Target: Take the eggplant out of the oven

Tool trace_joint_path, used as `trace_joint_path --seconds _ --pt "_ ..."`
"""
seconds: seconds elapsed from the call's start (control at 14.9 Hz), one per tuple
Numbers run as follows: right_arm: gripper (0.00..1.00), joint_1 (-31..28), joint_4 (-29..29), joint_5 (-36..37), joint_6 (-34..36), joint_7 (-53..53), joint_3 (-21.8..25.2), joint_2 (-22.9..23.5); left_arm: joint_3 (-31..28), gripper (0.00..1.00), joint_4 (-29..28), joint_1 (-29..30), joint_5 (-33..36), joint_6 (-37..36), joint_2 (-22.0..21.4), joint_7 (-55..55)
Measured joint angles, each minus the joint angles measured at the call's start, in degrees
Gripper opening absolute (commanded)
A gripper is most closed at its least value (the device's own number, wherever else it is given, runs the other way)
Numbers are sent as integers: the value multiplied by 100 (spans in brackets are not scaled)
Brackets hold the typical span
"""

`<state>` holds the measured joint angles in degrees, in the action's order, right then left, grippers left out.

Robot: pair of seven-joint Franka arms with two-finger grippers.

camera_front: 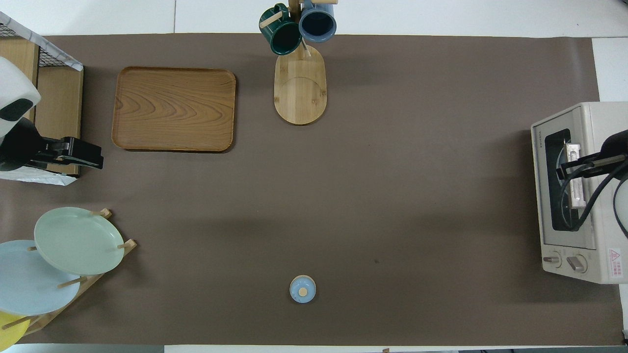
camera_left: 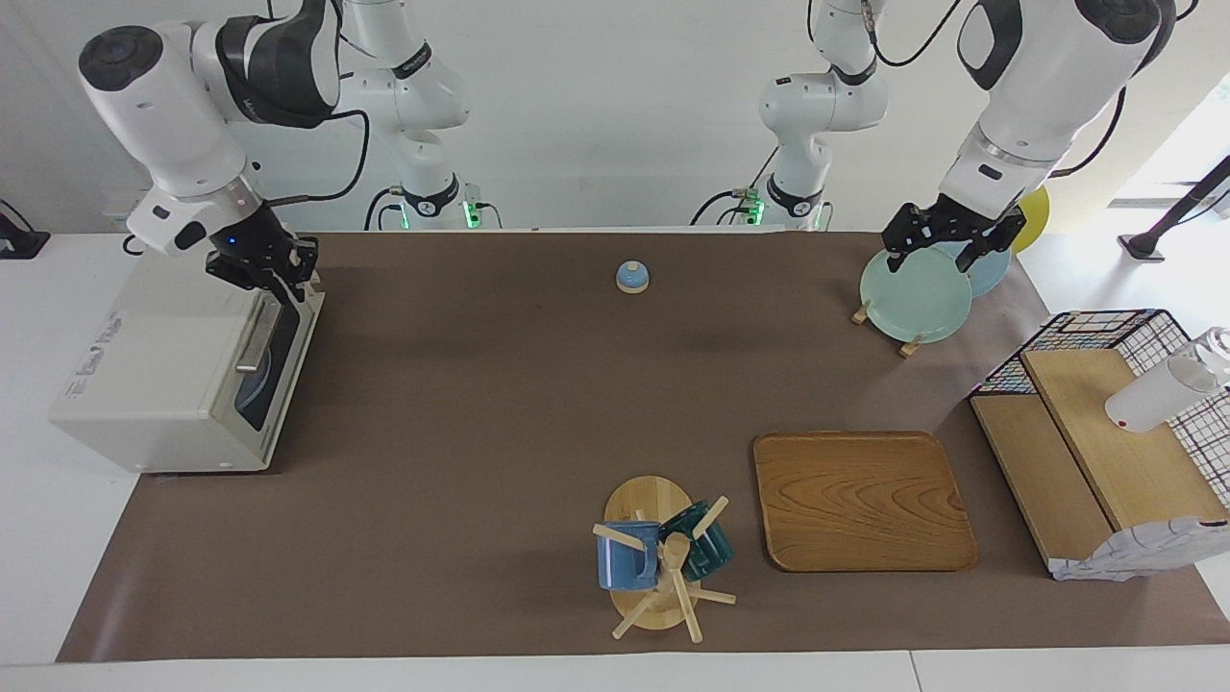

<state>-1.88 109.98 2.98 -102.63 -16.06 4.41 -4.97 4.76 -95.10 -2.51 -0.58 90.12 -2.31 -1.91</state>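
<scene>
The cream-white oven (camera_left: 163, 356) stands at the right arm's end of the table, its dark glass door shut; it also shows in the overhead view (camera_front: 603, 196). The eggplant is hidden. Only a round bluish shape shows dimly through the glass. My right gripper (camera_left: 281, 281) is closing, turned fingers-down, just over the end of the door's metal bar handle (camera_left: 255, 336) nearer the robots. In the overhead view the right gripper (camera_front: 564, 165) lies across the handle (camera_front: 575, 191). My left gripper (camera_left: 947, 255) is open and empty, waiting above the plate rack.
A pale green plate (camera_left: 915, 293) and a blue plate stand in a wooden rack at the left arm's end. A small blue knobbed lid (camera_left: 631, 277), a wooden tray (camera_left: 860, 500), a mug tree (camera_left: 663, 557) and a wire-sided shelf (camera_left: 1105, 432) are also on the table.
</scene>
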Motion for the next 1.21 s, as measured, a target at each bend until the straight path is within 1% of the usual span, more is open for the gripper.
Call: trace_joint_path --seconds 0.13,0.33,0.6,0.87,1.0,1.21 --pt "0 -158 258 279 -252 0 10 37 0 100 0 0 0 0 0 0" --pt "0 -239 380 620 -471 32 24 163 0 100 0 0 0 0 0 0" --pt "0 -238 507 658 -663 108 24 244 0 100 0 0 0 0 0 0" --pt "0 -225 684 665 -874 136 9 162 0 100 0 0 0 0 0 0" --pt "0 -152 754 663 -940 394 -32 156 0 100 0 0 0 0 0 0" --pt "0 288 1054 635 -1268 1010 -91 209 0 100 0 0 0 0 0 0"
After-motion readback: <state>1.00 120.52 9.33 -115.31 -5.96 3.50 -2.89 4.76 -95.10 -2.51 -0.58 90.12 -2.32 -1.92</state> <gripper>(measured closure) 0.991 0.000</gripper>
